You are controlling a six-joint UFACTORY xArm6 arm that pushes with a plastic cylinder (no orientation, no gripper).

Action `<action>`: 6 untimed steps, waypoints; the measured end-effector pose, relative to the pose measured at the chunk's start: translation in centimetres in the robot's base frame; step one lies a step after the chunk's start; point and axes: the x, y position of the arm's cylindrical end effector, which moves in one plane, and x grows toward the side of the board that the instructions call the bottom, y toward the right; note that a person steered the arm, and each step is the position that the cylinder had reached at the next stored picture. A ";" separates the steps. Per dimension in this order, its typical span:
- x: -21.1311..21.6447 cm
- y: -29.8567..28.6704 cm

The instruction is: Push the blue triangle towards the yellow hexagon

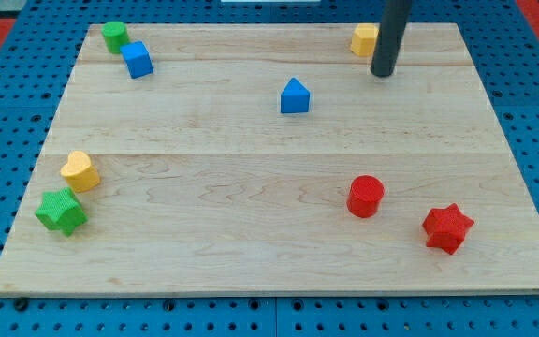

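Blue triangle block (295,96), a small painted wooden prism, stands alone in the upper middle of the pale wooden board (251,253). Toward the view's upper right lies its goal, the yellow hexagon block (363,39), partly hidden behind our dark rod. We carry no pincer, so nothing is held; my tip (382,72) rests just beside the hexagon, on the triangle's far side. We judge it must circle to the triangle's lower left before pushing.
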 end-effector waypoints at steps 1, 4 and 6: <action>4.0 -2.0; 6.1 -12.3; 1.4 -13.9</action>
